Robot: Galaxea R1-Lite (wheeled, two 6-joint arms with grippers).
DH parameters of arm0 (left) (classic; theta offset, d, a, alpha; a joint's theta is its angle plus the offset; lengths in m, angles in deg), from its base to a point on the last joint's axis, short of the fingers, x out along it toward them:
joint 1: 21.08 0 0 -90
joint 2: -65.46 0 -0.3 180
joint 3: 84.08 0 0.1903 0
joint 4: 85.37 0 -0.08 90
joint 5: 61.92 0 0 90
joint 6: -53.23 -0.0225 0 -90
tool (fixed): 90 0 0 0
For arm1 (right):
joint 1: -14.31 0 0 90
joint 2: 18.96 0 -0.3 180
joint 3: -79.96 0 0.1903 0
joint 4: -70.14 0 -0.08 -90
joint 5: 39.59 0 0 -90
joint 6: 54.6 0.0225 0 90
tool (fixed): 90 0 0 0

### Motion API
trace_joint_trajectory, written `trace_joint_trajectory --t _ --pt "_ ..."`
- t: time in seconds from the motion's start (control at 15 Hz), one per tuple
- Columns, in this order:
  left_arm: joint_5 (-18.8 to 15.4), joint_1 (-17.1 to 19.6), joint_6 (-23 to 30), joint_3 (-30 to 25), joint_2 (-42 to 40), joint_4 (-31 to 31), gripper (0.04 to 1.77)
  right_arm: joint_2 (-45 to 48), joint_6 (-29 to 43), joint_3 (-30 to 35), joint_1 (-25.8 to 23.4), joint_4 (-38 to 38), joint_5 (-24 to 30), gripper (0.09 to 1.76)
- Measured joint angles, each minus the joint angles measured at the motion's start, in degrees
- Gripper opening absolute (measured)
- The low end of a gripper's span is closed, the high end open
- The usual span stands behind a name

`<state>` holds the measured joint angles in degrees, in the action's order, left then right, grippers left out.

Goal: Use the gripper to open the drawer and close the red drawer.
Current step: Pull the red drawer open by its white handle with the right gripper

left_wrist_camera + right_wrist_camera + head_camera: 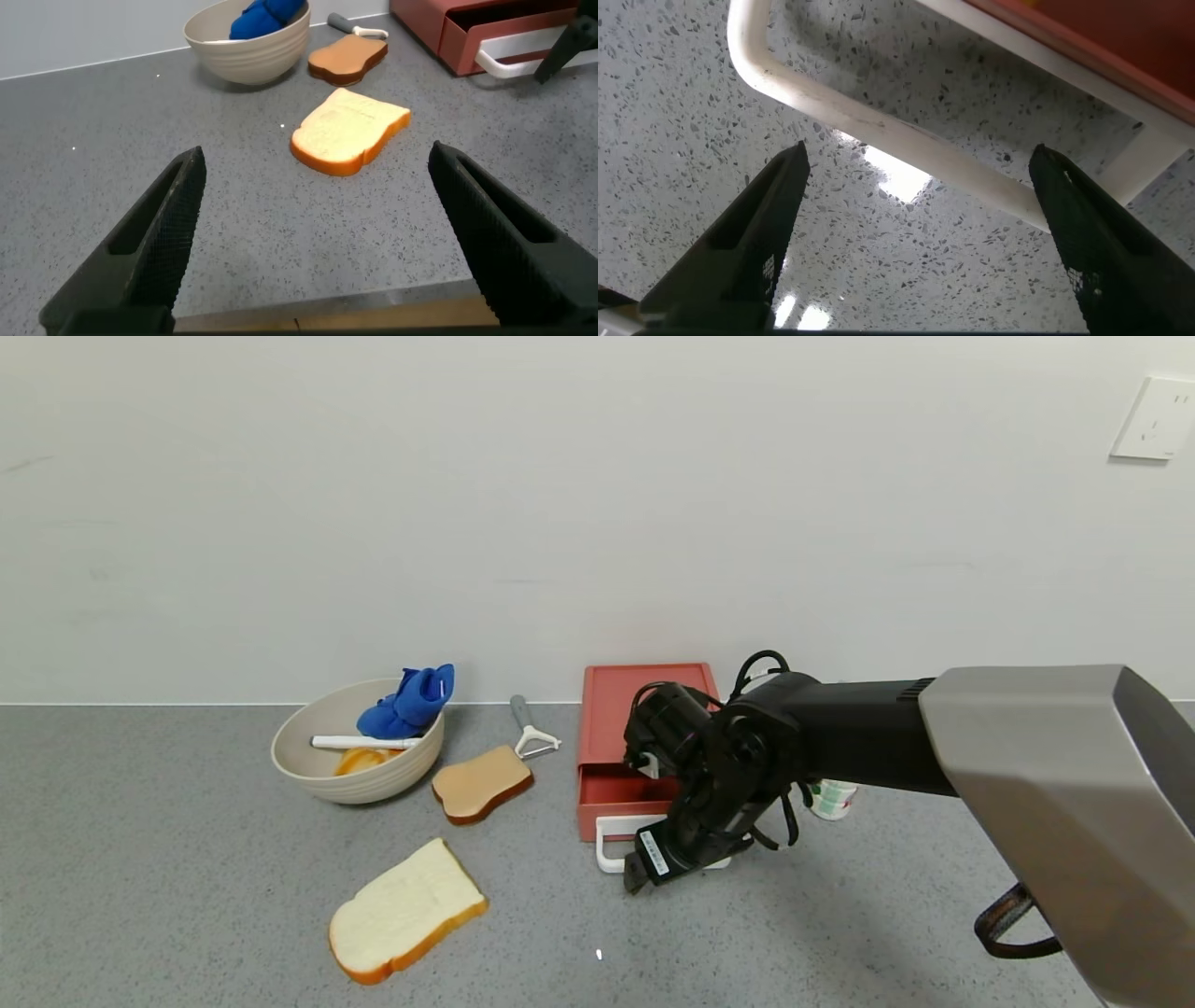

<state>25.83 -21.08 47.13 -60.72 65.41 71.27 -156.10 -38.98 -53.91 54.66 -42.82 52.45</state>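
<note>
The coral-red drawer (644,695) lies against the wall, its tray (611,791) slid partly out toward me, with the white loop handle (609,845) in front. My right gripper (653,868) points down over the handle's right part. In the right wrist view it (919,147) is open, and the handle bar (831,98) runs across slantwise between the fingers. The red tray front (1120,37) lies past it. My left gripper (317,149) is open and empty, well above the counter near its front edge. From there the drawer (448,19) shows far off.
A beige bowl (355,775) holding a blue cloth (408,702) stands left of the drawer. A brown toast slice (481,784), a peeler (529,728) and a pale bread slice (406,910) lie nearby. A small white-green cup (831,798) stands behind the right arm.
</note>
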Motion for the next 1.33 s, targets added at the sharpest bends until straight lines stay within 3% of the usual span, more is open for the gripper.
trace_joint_trajectory --t 0.67,1.33 --pt "0.0 0.0 -0.1 0.0 0.0 0.0 1.72 4.5 4.1 10.0 4.0 0.1 -2.5 1.71" --pt "0.0 0.0 -0.1 0.0 0.0 0.0 1.72 8.0 8.4 15.9 6.9 0.2 -2.4 1.71"
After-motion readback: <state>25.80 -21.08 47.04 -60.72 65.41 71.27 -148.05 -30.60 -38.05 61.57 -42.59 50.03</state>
